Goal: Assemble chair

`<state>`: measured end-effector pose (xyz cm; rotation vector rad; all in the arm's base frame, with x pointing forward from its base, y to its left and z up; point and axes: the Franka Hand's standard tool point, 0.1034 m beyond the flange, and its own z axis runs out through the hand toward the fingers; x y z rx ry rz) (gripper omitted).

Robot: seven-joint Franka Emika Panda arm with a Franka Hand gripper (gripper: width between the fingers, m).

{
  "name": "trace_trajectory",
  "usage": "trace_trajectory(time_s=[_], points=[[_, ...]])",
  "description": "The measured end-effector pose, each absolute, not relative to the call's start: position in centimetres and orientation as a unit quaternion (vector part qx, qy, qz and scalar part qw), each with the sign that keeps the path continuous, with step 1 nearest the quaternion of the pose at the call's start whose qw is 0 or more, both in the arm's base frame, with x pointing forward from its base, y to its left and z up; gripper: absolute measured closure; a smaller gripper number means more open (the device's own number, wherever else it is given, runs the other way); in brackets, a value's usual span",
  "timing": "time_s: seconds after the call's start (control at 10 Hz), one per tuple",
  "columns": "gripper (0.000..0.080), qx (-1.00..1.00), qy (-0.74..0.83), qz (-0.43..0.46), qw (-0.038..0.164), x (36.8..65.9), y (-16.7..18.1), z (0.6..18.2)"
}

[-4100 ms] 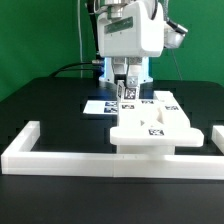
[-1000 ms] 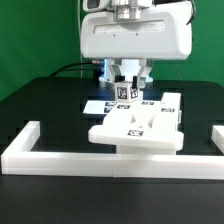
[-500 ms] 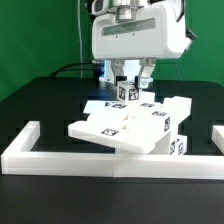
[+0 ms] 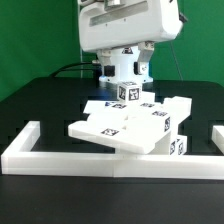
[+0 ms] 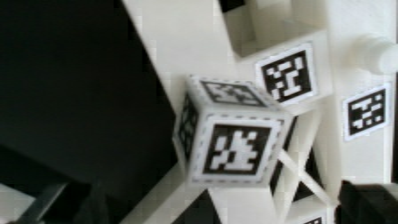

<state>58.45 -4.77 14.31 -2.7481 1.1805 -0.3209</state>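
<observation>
Exterior and wrist views, chair assembly. The jaws hang in the upper centre of the exterior view, directly over a small upright block (image 4: 128,92). They stand apart, one finger on either side of the block's top. They appear to clear it without touching, though the exterior view is too coarse to be sure. In the wrist view the same block (image 5: 237,150) fills the middle, with nothing pressing on its faces.

The chair parts (image 4: 150,128) lie in a loose pile at the centre of the exterior view, on the black counter (image 4: 40,100). A wide flat slab (image 4: 112,127) lies tilted, its low corner toward the exterior view's right. A thicker blocky piece (image 4: 172,122) sits against it toward the exterior view's right.

Every part carries black-and-white square tags. These are coded patterns, with no letters or numbers to read.

The marker board (image 4: 93,104) lies flat behind the slab, partly hidden. A low white border rail (image 4: 60,161) frames the lower part of the view.
</observation>
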Motion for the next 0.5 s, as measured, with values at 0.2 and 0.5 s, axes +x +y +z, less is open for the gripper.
trace_trajectory(time_s=[0.2, 0.5], points=[[0.0150, -0.915, 0.385, -0.104, 0.066, 58.33, -4.96, 14.20], [0.0150, -0.932, 0.342, -0.109, 0.050, 58.46, -4.49, 14.30]])
